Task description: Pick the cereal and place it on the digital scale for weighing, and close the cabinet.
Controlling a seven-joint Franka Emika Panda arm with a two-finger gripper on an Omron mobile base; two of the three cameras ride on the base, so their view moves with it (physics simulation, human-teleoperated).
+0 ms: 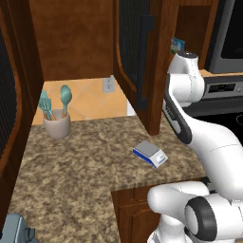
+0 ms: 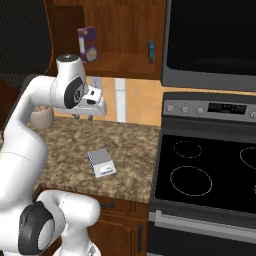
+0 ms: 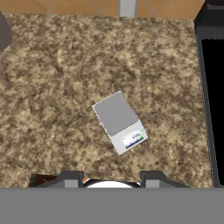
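- The cabinet (image 1: pixel 142 57) is hanging on the wall above and beyond the jaws, its mesh-panelled door with the long black handle (image 1: pixel 144 61) standing swung out over the counter in the left base view, the shelf behind it showing in the right base view.
- The stove (image 2: pixel 210 170) is sitting off to the jaws' side, its black glass top butting against the counter edge, with a dark microwave (image 2: pixel 210 40) mounted over it.
- The speckled granite counter (image 1: pixel 80 166) is stretching out directly beneath the jaws, running back to an orange tiled wall with a wall outlet (image 1: pixel 108 84).
- The gripper (image 3: pixel 112 175) is hovering well above the counter, pointing straight down; its two dark fingertips (image 3: pixel 70 178) are standing apart with nothing between them, the jaws released.
- A beige utensil holder (image 1: pixel 57 124) carrying teal utensils is standing near the back wall, well apart from the jaws.
- The cereal (image 2: pixel 87 43), a purple box with a pale label, is standing upright on the cabinet shelf, higher than the jaws and further back, untouched.
- The digital scale (image 3: pixel 119 121) is lying flat on the counter below the jaws and just ahead of them, turned at an angle, its grey top plate bare and its display strip facing the counter's front edge; the blue base shows in the left base view.
- A smaller green-and-blue box (image 1: pixel 177 45) is standing on the same shelf, apart from the cereal, toward the stove side.
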